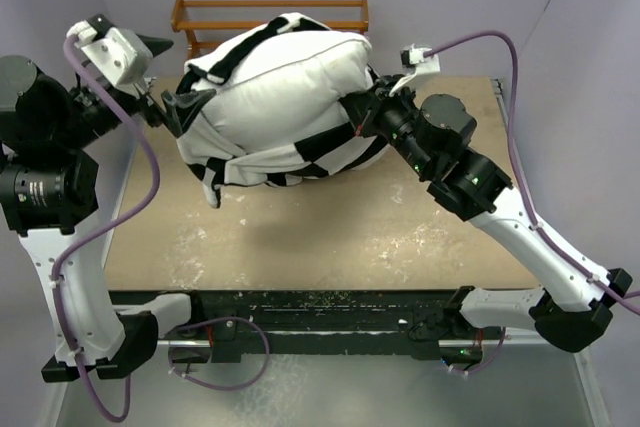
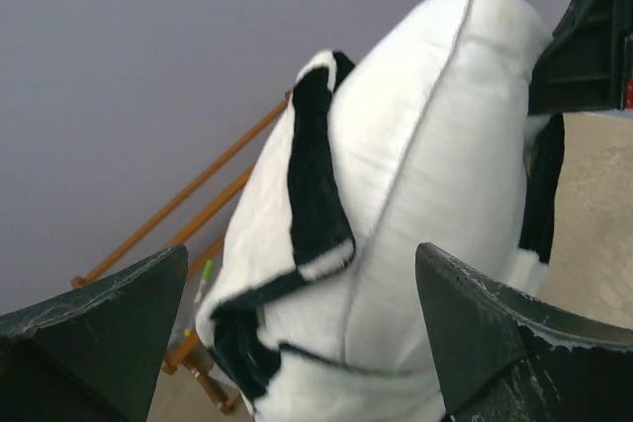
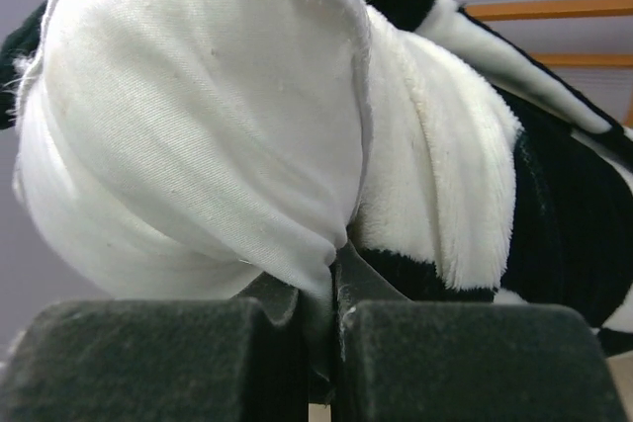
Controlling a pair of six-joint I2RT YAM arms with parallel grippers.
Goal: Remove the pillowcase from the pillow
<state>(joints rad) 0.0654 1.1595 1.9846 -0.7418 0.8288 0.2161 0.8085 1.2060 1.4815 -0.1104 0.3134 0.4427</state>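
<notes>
- My right gripper: the jaws are pressed together, with a fold of the pillow's smooth white cloth pinched between them.
- My left gripper: the jaws stand wide apart and hold nothing. The two dark fingers flank the pillow's left end, and I cannot tell whether they touch it.
- The pillow: a plump white cushion held up between my two arms, over the far part of the table and in front of the wooden rack. Its upper face is bare, and a seam line runs across it. Whether its underside rests on the table cannot be told.
- The pillowcase: black and white checked fleece, partly on the pillow.
  - It is bunched round the near and lower side.
  - One band crosses the far top edge.
  - A loose flap hangs at the lower left.
  - In the right wrist view, its fleecy pile lies just beside the pinch, against the pillow's cloth.
- Left wrist view: the pillow stands on edge ahead of the open fingers, with a black strip of the pillowcase draped down its side. The right gripper shows dark at the pillow's far end.
</notes>
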